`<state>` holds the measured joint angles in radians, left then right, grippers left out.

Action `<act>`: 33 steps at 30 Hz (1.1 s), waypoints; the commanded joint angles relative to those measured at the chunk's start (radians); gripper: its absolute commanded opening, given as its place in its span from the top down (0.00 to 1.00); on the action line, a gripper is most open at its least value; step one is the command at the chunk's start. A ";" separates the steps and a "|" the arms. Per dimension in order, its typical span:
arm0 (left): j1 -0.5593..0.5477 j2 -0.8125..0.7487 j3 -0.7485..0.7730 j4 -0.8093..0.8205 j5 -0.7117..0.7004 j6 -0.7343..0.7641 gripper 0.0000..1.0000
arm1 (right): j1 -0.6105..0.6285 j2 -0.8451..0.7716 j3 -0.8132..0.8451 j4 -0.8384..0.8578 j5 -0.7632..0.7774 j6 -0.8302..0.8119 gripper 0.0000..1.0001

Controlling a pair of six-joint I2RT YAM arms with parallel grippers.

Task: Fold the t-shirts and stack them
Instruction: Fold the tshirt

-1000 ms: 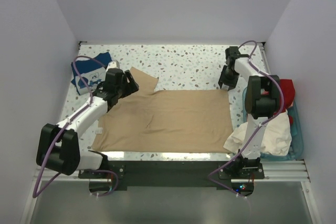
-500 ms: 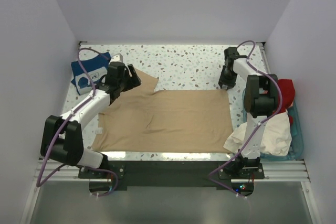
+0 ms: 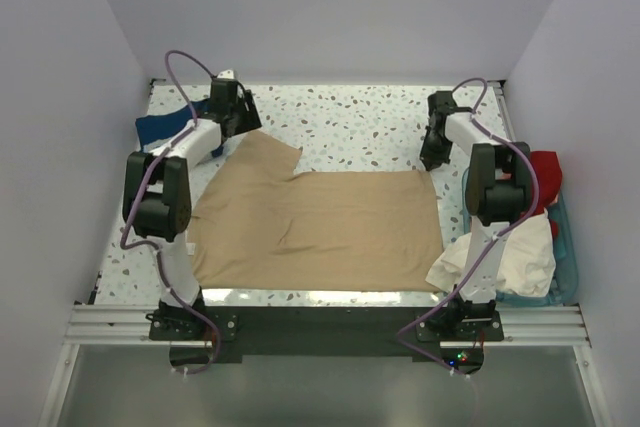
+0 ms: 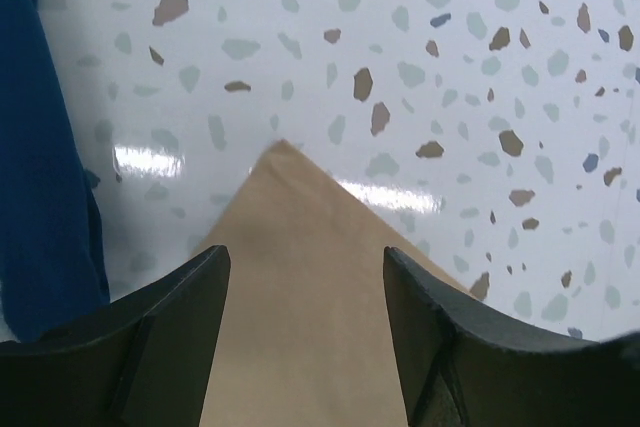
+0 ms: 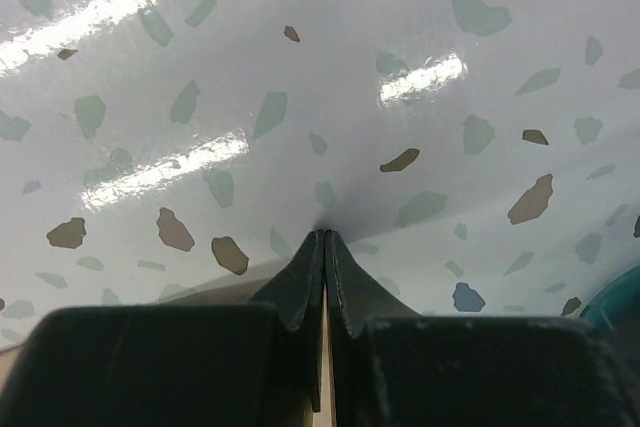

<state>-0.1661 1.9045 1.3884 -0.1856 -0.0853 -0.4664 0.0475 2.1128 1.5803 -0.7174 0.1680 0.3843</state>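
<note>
A tan t-shirt (image 3: 310, 222) lies spread flat across the middle of the table. My left gripper (image 3: 243, 117) is open over the shirt's far-left corner. In the left wrist view the tan point of cloth (image 4: 290, 207) lies between the spread fingers (image 4: 170, 307) of that gripper (image 4: 305, 277). My right gripper (image 3: 432, 159) is at the shirt's far-right corner. Its jaws (image 5: 323, 235) are shut with nothing between them. A navy blue t-shirt (image 3: 160, 127) lies at the far left, also seen in the left wrist view (image 4: 40, 147).
A teal basket (image 3: 568, 272) stands at the right edge, with a red shirt (image 3: 546, 169) and a cream-white shirt (image 3: 500, 257) spilling from it. White walls enclose the speckled table (image 3: 350, 117) on three sides.
My left arm has swung from the shirt's left side up to its far-left corner, jaws still open. My right gripper has shut just beside the far-right corner.
</note>
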 commanded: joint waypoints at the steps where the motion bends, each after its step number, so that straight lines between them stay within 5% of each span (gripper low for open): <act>1: 0.025 0.086 0.127 0.014 0.032 0.100 0.33 | -0.011 -0.007 -0.054 -0.070 0.041 -0.005 1.00; 12: 0.040 0.312 0.311 0.021 0.062 0.166 0.47 | -0.012 -0.068 -0.071 -0.125 0.016 0.019 1.00; 24: 0.040 0.392 0.374 0.008 0.001 0.199 0.50 | -0.011 -0.100 -0.074 -0.148 0.008 0.022 1.00; 33: 0.039 0.396 0.345 -0.006 0.019 0.206 0.71 | -0.011 -0.111 -0.060 -0.160 0.002 0.021 1.00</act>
<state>-0.1371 2.3024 1.7367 -0.2054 -0.0650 -0.2863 0.0433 2.0647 1.5162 -0.8539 0.1680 0.3992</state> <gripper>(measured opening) 0.316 0.009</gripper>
